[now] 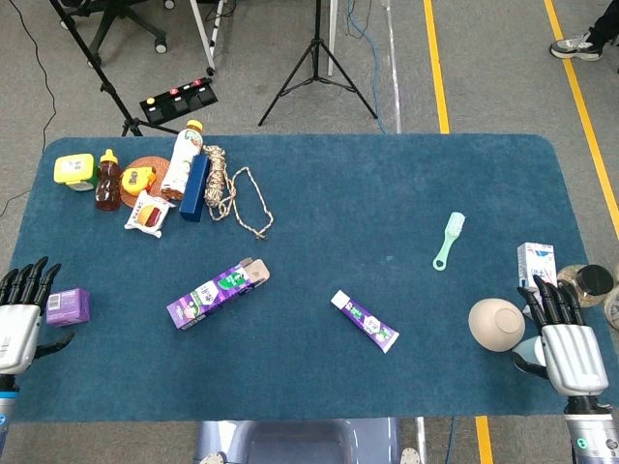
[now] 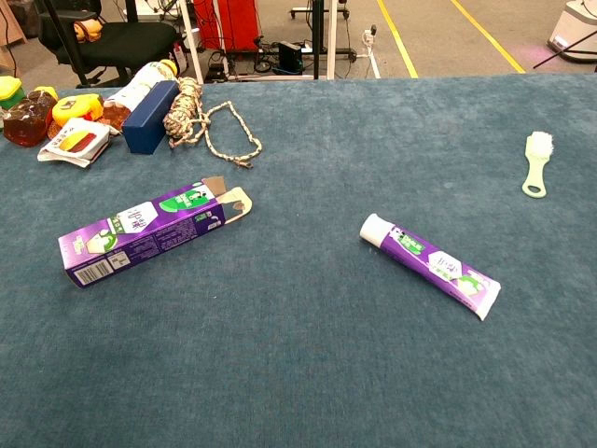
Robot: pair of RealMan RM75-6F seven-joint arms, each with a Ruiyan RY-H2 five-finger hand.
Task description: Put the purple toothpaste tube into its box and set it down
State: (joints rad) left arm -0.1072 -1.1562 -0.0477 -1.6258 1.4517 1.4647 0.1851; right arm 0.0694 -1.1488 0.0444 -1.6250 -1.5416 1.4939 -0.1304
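Hands first: my left hand [image 1: 19,319] hangs at the near left edge of the blue surface [image 1: 319,184], fingers spread wide and holding nothing, just beside a small purple box [image 1: 68,305]. My right hand [image 1: 566,346] sits at the near right edge, fingers likewise apart and holding nothing, close to an upturned tan bowl [image 1: 496,324] and a white carton [image 1: 535,263]. Between them, nearer the middle, the purple toothpaste tube [image 2: 431,264] lies flat, white cap pointing up-left. To its left, well apart, the toothpaste box [image 2: 142,231] lies on its side with its end flaps open toward the tube. Farther back on the right rests a green brush [image 2: 535,164]. At the far left corner a coiled rope [image 2: 207,123], a navy box [image 2: 149,103], a bottle [image 1: 180,159] and snack packets [image 1: 147,214] cluster together.
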